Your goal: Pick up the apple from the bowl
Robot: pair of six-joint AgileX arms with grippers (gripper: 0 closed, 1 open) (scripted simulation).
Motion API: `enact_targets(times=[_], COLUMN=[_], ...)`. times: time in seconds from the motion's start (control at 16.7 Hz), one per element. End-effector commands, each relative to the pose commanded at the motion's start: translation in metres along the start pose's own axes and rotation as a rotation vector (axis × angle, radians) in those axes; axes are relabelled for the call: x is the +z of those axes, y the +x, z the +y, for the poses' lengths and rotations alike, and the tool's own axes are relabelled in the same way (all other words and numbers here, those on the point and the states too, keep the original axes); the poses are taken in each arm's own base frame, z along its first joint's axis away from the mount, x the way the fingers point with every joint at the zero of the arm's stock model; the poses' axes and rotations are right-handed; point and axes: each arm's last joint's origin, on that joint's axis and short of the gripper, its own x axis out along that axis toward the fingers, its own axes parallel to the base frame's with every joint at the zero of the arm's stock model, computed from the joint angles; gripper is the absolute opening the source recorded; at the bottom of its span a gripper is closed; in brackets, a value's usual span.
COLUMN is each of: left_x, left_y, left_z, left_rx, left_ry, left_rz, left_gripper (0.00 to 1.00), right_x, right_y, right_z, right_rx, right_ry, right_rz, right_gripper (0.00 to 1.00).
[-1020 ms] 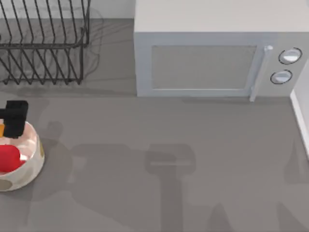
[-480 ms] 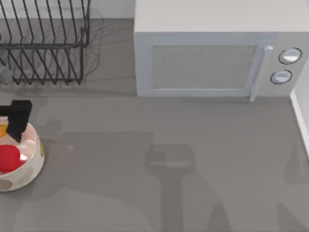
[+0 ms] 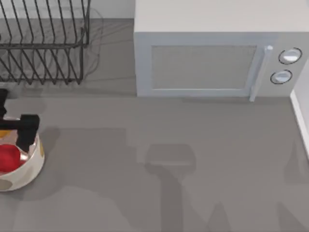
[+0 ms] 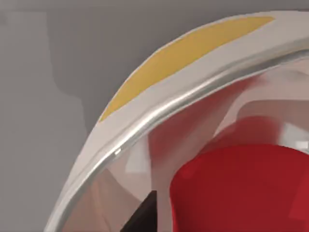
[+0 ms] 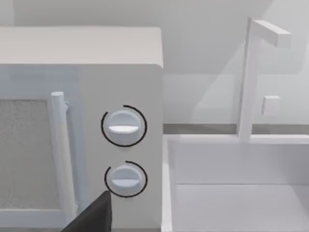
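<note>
Over the bowl (image 3: 29, 170), the left pincer (image 3: 21, 131) is poised just behind the apple (image 3: 8, 158); its finger state cannot be told.

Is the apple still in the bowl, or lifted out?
In the bowl. The apple sits inside its rim, with the left pincer above it.

Left edge of top view is cutting off the bowl (image 3: 25, 173) and the apple (image 3: 9, 157); left gripper (image 3: 9, 126) is running off that edge too, w/ one dark finger (image 3: 27, 131) covering part of the rim, so finger spread is not readable. Wire rack (image 3: 43, 43) is getting clipped at top and left. In left wrist view, apple (image 4: 241, 188) and bowl (image 4: 159, 104) are overflowing the edges. Right gripper's finger (image 5: 94, 217) is poking in as a dark sliver, cut at the edge.
</note>
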Motion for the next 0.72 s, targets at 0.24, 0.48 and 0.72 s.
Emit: enact_targets(times=[0.24, 0.48, 0.72], left_x=[-0.003, -0.006, -0.006], left_y=[0.044, 0.057, 0.057], left_z=[0.000, 0.000, 0.000], left_rx=[0.001, 0.000, 0.000], left_ry=[-0.002, -0.002, -0.002], left_rz=[-0.007, 0.004, 0.004], left_gripper=[1.00, 1.00, 0.85], right_x=[0.000, 0.000, 0.000], right_y=[0.000, 0.000, 0.000], right_z=[0.000, 0.000, 0.000], right_rx=[0.000, 0.000, 0.000], right_ry=[0.000, 0.000, 0.000], right_rz=[0.000, 0.000, 0.000], right_gripper=[1.00, 1.00, 1.00])
